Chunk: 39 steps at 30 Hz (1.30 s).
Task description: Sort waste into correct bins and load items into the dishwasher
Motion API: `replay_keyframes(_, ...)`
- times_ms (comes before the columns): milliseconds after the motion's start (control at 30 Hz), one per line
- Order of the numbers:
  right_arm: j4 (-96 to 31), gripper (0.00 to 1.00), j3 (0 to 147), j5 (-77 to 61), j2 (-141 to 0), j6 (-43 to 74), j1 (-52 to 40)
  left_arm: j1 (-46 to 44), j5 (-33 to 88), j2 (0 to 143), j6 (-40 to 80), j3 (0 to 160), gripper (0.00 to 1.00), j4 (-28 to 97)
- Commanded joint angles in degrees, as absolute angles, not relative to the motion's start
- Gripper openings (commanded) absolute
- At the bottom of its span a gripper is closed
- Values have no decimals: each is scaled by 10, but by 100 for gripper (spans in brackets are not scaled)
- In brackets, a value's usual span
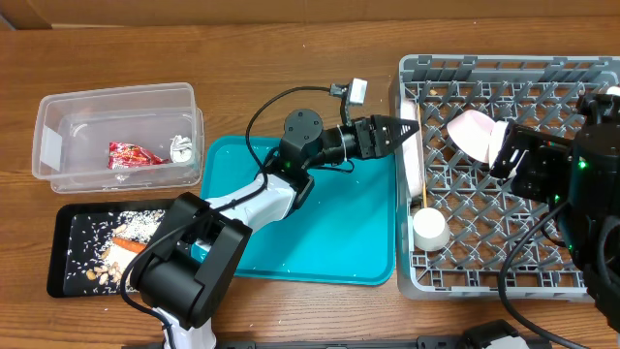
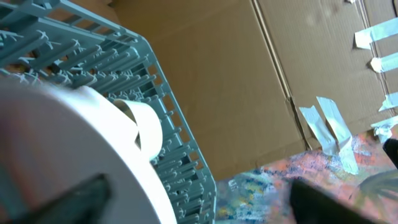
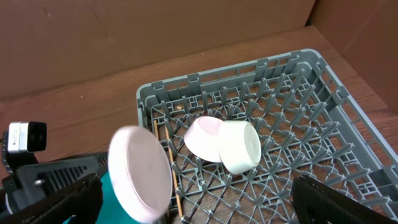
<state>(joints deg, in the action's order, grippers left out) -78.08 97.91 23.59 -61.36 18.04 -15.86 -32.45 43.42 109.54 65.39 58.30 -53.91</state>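
Apparently the plate point(image 1: 414, 173) stands on edge at the left rim of the dish rack point(image 1: 504, 64), so it wants seating between pegs, clear of the chopsticks point(image 3: 155, 134), before the arm backs off. The left wrist view shows the left fingers point(image 2: 81, 196) spread wide, pinching nothing; the right fingers point(image 3: 62, 202) gape empty too
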Motion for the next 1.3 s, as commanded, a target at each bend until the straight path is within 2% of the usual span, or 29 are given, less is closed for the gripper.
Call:
replay_keyframes(0,-780,100,984,244,-613,185,-160,-314,422,1092,625,605,100,-542)
replay_keyframes(133,-780,100,984,244,-613,185,-160,-301,421,1081,620,622,100,-522)
replay_keyframes(233,-780,100,984,244,-613,185,-160,-287,412,1055,576,650,100,-426)
replay_keyframes(333,-780,100,984,244,-613,185,-160,-273,350,1008,478,693,100,-227)
replay_keyframes(500,-780,100,984,244,-613,185,-160,-247,165,923,302,810,100,141)
replay_keyframes(633,-780,100,984,244,-613,185,-160,-217,74,872,188,914,100,375)
replay_keyframes(800,-780,100,984,244,-613,185,-160,-180,-119,818,128,1010,100,631)
replay_keyframes(933,-780,100,984,244,-613,185,-160,-160,-200,760,125,1024,100,729)
replay_keyframes(1267,-780,100,984,244,-613,185,-160,-156,-229,692,122,1024,100,839)
